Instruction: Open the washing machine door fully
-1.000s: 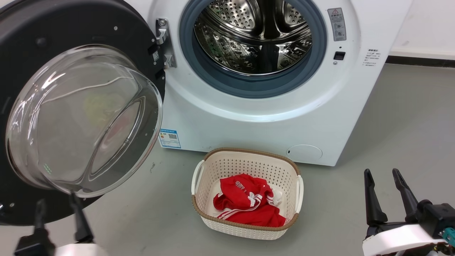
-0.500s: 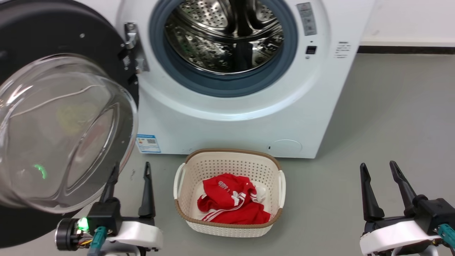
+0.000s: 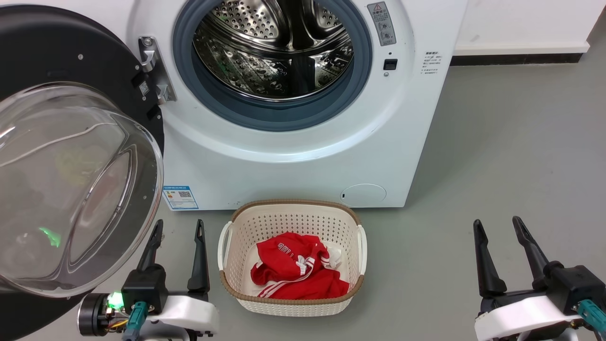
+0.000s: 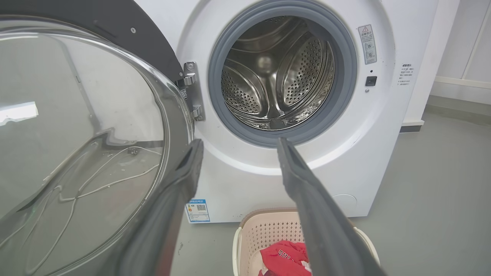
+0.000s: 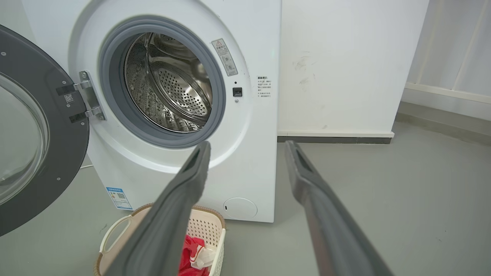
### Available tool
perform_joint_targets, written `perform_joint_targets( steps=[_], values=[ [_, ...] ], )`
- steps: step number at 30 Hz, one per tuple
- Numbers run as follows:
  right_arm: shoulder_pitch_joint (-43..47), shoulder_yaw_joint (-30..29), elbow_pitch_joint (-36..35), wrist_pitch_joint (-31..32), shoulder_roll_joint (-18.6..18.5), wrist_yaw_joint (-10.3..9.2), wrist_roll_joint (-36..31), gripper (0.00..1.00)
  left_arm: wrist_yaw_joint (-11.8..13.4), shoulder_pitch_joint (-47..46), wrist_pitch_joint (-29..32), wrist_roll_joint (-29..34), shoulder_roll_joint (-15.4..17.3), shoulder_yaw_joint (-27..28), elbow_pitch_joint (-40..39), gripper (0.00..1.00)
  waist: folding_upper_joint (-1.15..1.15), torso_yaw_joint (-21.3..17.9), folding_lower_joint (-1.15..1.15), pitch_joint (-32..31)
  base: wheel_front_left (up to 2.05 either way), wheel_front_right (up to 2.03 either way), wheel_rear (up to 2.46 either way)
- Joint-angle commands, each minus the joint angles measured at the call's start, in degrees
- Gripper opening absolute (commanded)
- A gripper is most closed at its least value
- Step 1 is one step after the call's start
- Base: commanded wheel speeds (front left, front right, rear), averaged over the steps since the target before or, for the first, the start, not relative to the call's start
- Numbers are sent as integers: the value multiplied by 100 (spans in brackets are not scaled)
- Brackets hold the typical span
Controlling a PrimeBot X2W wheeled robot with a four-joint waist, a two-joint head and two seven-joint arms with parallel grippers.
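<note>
Grey floor is stretching out before the white washing machine, and you are looking down on it with both arms held low. To the machine's left, the washing machine door is hanging wide open on its hinge, its clear glass bowl bulging toward you, and the steel drum is lying exposed. Your left gripper is hovering in front of the machine's lower left corner, just beside the bowl's edge, fingers spread and holding nothing. Your right gripper is hovering well off the machine's right side, likewise parted and empty. Directly before the machine, a cream basket is holding a red garment.
</note>
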Motion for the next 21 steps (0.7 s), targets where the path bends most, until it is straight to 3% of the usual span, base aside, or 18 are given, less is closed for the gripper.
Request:
perform_joint_targets(
  steps=[1,18,19,21],
  values=[
    [-31,8,25,-21,7,-2,29,100,36,-101,-15,38,27,11,2,100,0,0,0,14,0,0,0],
    [-99,21,135,-76,7,-2,139,100,73,-105,-15,37,74,20,-76,100,0,-5,0,61,0,0,0],
    [-29,15,133,-45,0,0,122,0,63,-46,0,37,68,22,-58,0,0,-6,0,62,0,0,0],
    [-7,19,176,-38,0,0,124,0,62,-31,3,35,65,23,-12,0,0,-6,0,62,0,0,0]
  ],
)
